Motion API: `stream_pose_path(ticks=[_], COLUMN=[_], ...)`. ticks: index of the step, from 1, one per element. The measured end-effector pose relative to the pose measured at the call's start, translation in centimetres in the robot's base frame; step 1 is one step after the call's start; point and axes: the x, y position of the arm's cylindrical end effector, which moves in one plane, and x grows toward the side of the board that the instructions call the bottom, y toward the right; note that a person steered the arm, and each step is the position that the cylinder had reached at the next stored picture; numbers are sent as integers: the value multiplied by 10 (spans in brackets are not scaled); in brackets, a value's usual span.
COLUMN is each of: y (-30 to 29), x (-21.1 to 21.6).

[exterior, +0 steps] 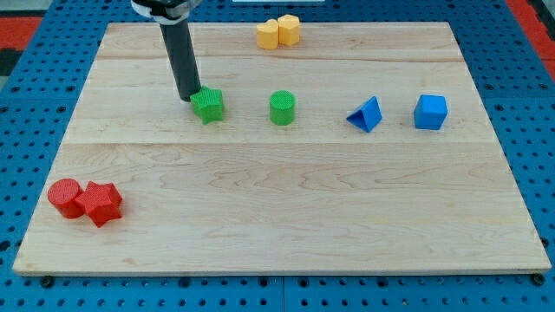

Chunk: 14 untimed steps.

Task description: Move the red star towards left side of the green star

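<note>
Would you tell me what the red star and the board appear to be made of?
Red star: probably matte plastic, with fine ridges on its faces, possibly 3D-printed. Board: pale wood, with visible grain and plank seams, smooth finish.

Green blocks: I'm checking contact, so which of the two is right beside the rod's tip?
The green star, the view's left one; my tip sits at its upper left edge. The green cylinder stands apart, further right.
</note>
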Motion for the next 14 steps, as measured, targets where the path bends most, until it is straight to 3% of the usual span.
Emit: stream_pose_path(ticks=[1,2,3,4,5,7,8,10,14], y=[-18,12,4,-24,-70,-94,-78,-154,-41], x=[11,85,162,209,211,180,204,169,147])
